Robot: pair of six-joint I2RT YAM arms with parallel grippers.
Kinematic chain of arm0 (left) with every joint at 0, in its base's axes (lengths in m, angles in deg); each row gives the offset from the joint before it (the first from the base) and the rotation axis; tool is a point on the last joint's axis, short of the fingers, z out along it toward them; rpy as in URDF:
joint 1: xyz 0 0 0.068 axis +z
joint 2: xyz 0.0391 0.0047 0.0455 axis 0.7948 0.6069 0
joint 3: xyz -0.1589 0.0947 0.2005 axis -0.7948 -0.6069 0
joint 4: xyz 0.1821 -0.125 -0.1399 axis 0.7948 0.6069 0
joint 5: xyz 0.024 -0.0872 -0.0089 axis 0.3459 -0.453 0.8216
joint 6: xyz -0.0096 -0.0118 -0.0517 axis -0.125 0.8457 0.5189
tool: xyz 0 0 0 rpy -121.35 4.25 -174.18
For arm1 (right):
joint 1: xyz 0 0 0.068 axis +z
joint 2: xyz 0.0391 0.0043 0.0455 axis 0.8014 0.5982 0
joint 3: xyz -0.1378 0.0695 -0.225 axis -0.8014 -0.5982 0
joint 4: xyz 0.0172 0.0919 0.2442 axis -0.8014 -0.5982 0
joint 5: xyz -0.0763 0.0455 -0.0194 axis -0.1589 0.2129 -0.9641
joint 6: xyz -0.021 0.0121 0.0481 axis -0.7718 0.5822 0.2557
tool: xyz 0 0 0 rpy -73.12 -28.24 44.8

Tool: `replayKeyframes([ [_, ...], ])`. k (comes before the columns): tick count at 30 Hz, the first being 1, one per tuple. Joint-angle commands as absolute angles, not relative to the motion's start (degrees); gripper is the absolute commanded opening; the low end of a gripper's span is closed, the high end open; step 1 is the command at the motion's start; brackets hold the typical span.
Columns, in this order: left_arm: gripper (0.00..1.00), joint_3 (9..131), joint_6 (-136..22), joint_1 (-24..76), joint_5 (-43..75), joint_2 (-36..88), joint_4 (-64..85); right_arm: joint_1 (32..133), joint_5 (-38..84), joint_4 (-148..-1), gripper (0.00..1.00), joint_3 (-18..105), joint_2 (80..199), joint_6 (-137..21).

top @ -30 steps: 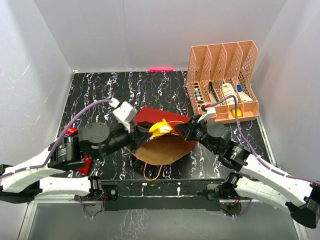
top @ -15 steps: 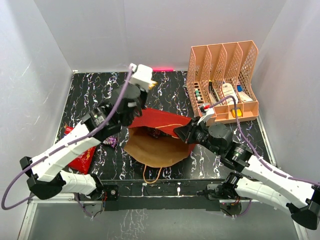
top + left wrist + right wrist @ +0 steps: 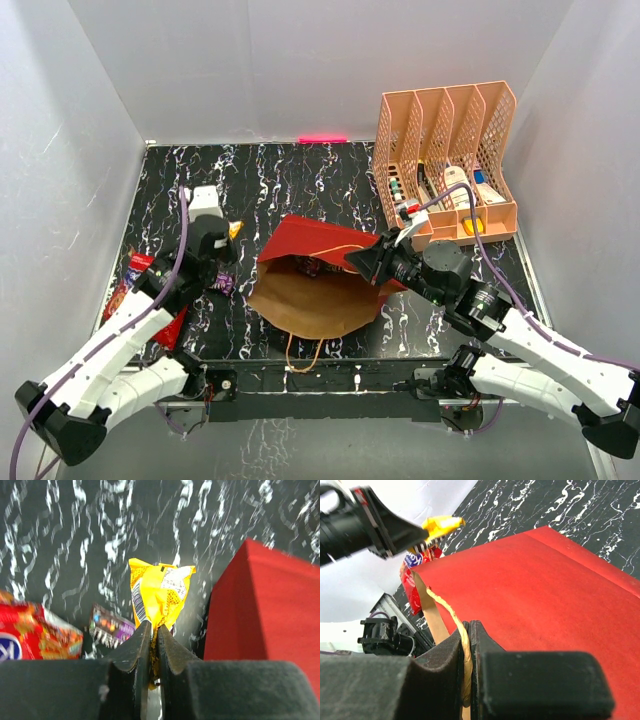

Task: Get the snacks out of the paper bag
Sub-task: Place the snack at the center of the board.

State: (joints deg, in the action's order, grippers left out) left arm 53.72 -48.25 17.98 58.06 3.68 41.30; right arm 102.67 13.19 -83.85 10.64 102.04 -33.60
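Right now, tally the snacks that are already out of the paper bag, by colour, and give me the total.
Yellow: 1, the yellow packet, pinched in the left gripper
Purple: 1, the purple packet
Red: 1, the large red bag
Total: 3 outside the paper bag

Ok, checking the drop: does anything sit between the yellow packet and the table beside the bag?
Nothing visible. The left end effector holds the yellow packet over bare table, with the purple packet lying beside that spot.
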Motion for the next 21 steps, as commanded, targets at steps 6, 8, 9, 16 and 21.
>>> replayKeyframes([
  [6,0.00,40.48,-21.84,18.29,59.99,-2.93,48.39,102.74,13.53,-76.39,0.07,11.89,101.34,-34.00],
  [8,0.00,39.36,-17.51,18.34,62.41,-1.56,49.76,102.74,13.59,-75.66,0.07,11.79,101.38,-33.74],
  [9,0.00,38.93,-15.17,18.33,63.85,-0.96,50.84,102.74,13.65,-75.52,0.07,11.78,101.44,-33.61],
  [16,0.00,32.09,-6.58,18.35,69.34,-1.82,49.97,102.74,13.40,-75.26,0.07,11.37,101.90,-33.34],
  [21,0.10,27.92,-5.51,18.29,69.51,-2.98,46.68,102.69,14.34,-75.36,0.07,10.55,100.65,-32.08],
])
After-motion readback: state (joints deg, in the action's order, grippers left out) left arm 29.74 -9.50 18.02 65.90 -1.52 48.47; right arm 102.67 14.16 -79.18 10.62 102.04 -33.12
